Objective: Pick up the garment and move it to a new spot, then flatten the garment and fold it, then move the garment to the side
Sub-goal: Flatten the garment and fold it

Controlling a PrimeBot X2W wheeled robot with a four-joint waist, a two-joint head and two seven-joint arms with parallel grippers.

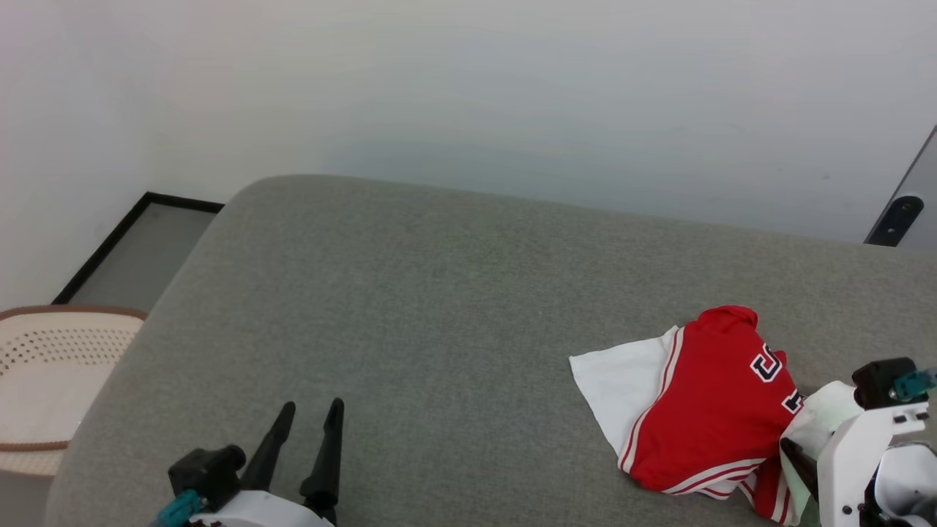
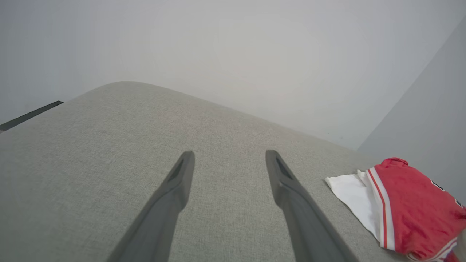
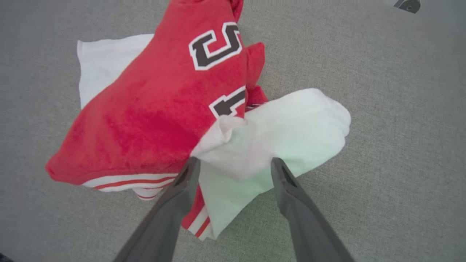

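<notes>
Two dark right fingers (image 3: 171, 211) of mine stand spread wide and pinch nothing; a white sleeve (image 3: 291, 127) of the garment (image 3: 145, 120) lies bunched between them, beneath their tips. My two left fingers (image 2: 174, 193) are spread just as wide over the bare grey surface (image 2: 91, 145). They hold nothing and are well apart from the cloth, which lies off to their right. I count one garment, four fingers in two pairs, and one pale perforated basket (image 1: 44, 380) beside the surface's left edge. The garment sits crumpled in a heap at the right side of the surface. It has a red body and two white sleeves, one spread flat at the heap's left and one by my right fingertips. Red-and-white striped trim runs along its edges, and parts of black, white-outlined characters show on top.
</notes>
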